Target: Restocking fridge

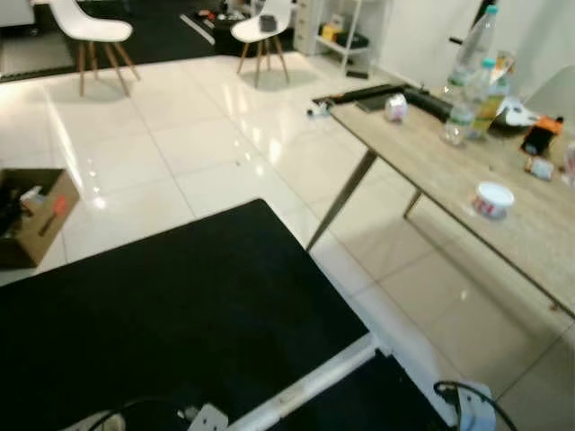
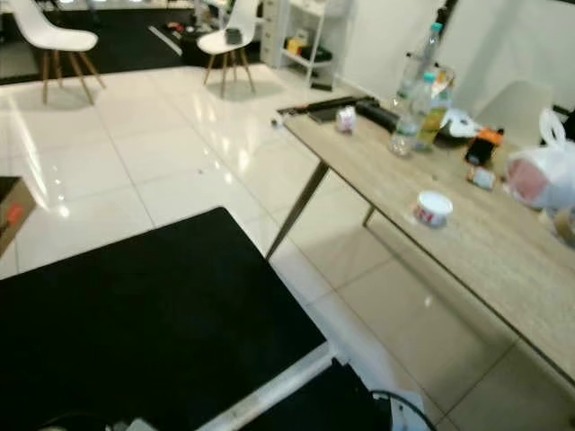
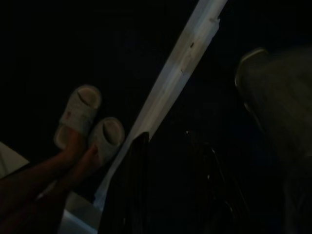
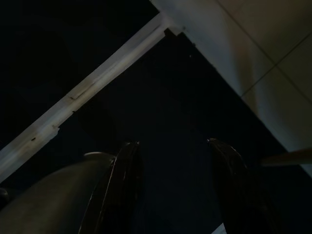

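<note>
A long wooden table (image 1: pixel 431 157) stands to my right. On its far part are several clear plastic bottles (image 1: pixel 472 81), and nearer to me a small white pot with red print (image 1: pixel 493 198). A white plastic bag (image 2: pixel 539 175) lies further along the table. Both arms hang low over a black mat (image 1: pixel 162 314). In the right wrist view my right gripper (image 4: pixel 178 190) is open with nothing between its fingers. The left wrist view is very dark; my left gripper (image 3: pixel 173 190) looks open and empty above the mat.
An open cardboard box (image 1: pixel 36 215) sits on the tiles at the left. Two white chairs (image 1: pixel 90 31) and a shelf unit (image 1: pixel 341 31) stand at the back. A white strip (image 1: pixel 305 386) crosses the mat. A person's slippered feet (image 3: pixel 90 124) stand by my left arm.
</note>
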`<state>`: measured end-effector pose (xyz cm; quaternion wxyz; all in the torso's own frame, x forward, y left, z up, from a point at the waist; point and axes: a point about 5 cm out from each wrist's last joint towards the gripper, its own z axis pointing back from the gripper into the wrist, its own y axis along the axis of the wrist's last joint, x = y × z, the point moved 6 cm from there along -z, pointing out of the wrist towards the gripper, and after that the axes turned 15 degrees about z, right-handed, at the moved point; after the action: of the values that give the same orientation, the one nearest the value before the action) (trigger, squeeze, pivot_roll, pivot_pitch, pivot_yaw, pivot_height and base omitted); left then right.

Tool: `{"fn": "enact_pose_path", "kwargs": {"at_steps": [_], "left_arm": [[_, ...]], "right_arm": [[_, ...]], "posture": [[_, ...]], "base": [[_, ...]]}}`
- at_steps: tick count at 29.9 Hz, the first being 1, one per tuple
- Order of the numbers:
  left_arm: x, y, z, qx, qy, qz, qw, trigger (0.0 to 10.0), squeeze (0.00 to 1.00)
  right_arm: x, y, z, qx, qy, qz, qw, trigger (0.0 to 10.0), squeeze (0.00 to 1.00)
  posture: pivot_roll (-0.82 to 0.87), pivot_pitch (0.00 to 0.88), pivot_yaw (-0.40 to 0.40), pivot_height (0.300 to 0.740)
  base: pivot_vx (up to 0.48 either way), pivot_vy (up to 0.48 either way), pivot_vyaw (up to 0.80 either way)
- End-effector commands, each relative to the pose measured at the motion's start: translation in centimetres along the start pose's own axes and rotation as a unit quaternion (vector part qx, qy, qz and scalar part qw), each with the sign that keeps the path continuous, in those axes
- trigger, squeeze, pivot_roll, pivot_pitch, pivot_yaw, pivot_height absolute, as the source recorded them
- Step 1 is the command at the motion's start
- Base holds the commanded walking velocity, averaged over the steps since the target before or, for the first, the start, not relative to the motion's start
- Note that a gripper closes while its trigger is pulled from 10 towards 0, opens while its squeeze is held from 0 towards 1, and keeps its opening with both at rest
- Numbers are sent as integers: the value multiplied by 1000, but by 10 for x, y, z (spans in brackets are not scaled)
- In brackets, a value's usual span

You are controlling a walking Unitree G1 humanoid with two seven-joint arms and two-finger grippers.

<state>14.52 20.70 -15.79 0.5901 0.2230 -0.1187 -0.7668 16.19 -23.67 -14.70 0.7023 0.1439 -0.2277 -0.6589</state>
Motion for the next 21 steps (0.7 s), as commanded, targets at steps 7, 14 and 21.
{"fn": "enact_pose_path", "kwargs": {"at_steps": [7,14,21], "left_arm": [[14,-6,1,-7,-19,-5,1000,10000,298],[14,-5,1,-7,-19,-6,1000,10000,322],[14,-5,1,-7,-20,-7,1000,10000,322]], "right_arm": [[5,2,0,4,-7,-2,1000,10000,0],[5,2,0,4,-6,-2,1000,10000,0],[5,3,0,4,-6,-2,1000,10000,0]], "posture": [[1,0,-43,740],[1,0,-44,740],[1,0,-43,740]], "base": [[45,0,0],[327,0,0],[432,0,0]]}}
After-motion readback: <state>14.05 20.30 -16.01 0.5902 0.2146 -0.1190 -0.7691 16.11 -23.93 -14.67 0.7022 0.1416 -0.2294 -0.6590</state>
